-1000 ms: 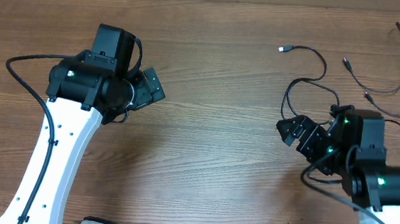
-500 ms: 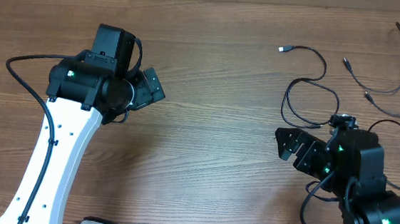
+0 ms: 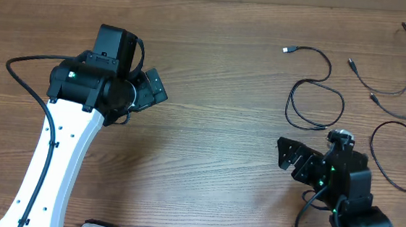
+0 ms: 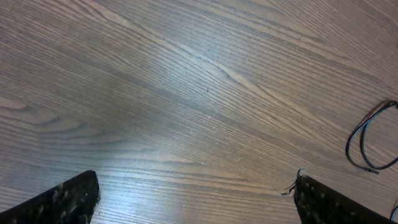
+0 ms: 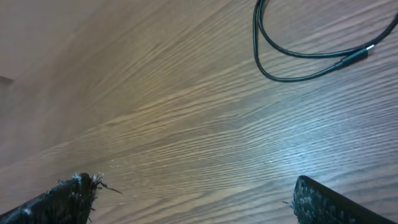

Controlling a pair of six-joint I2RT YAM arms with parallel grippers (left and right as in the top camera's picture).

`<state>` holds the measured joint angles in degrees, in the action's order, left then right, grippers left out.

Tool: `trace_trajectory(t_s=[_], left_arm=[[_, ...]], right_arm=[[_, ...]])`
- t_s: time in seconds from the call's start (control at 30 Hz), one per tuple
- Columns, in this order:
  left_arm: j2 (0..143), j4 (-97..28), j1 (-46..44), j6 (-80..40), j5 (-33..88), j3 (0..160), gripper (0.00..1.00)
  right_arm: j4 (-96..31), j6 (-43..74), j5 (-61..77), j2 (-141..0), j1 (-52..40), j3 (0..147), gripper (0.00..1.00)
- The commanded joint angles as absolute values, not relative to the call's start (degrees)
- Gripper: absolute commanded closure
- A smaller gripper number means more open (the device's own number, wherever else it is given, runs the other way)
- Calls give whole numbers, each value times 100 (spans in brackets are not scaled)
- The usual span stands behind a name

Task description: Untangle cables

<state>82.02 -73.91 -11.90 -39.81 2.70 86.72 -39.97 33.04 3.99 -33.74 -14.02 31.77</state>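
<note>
Open, empty right claw is hovering near the cables, seemingly separate loops lying just ahead; open left claw is sitting well apart.

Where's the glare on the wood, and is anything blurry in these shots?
Overhead: even light, no strong hot spot on the table, cables crisp. Left wrist: pale sheen left of centre, grain sharp, left hand's fingertips dark and soft in the bottom corners. Right wrist: bluish-white glare at lower right washes out the grain; the cable loop is sharp.
</note>
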Motion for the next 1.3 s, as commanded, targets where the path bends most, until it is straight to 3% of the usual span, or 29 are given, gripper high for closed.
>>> trace_trajectory(t_s=[0.0,0.37,0.77,1.27], left_arm=[[8208,-7389,-1192,-3854,191,8689,0],[8208,-7389,-1192,-3854,191,8689,1],[8208,-7389,-1192,-3854,191,8689,0],[8208,-7389,-1192,-3854,189,8689,0]], right_arm=[[-3636,3321,307,-3024,-1382,3048,0],[-3020,3317,298,-1730,-672,2919,0],[-2714,3317,231,-1313,-539,2821,0],[-998,3317,-148,-16,-480,956,0]])
